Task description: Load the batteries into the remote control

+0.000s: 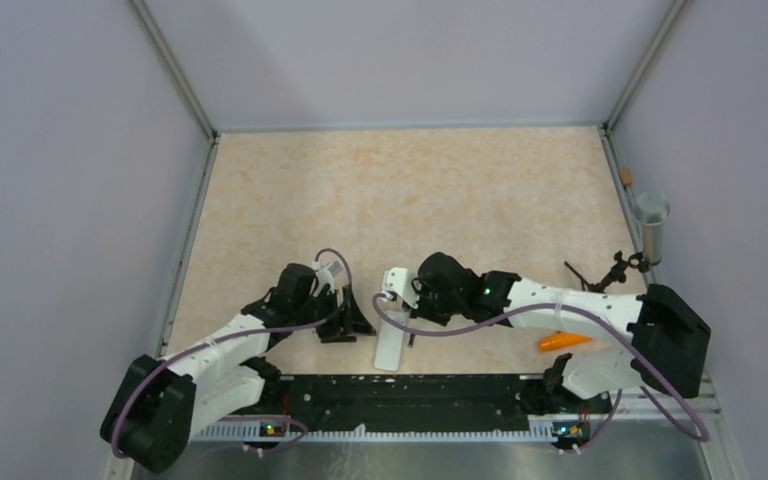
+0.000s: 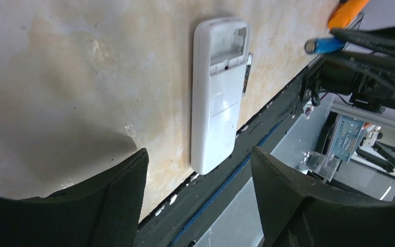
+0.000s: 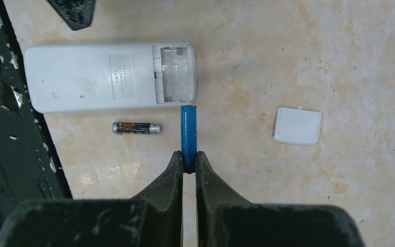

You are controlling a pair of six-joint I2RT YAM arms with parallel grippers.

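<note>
Tabletop (image 3: 339, 62): blue battery (image 3: 188, 131) perpendicular to remote control (image 3: 92, 77)

1. Small white rectangular plastic remote control (image 1: 390, 350): in the top view, far end covered by the right arm; print on its back too small to read in the right wrist view.
2. Slim blue cylindrical battery (image 3: 188, 128): rear end hidden between the right arm's black fingers (image 3: 171, 177); in the left wrist view, all but one end behind those fingers.
3. Slim dark cylindrical battery with orange label (image 3: 136, 128): lettering unreadable; in the left wrist view, only a strip shows past the remote.
4. Orange tapered object (image 1: 563, 341): partly under the right arm; cut by the left wrist view's upper edge.
5. Left arm's black fingers (image 2: 118, 206): cut by the lower edge.
</note>
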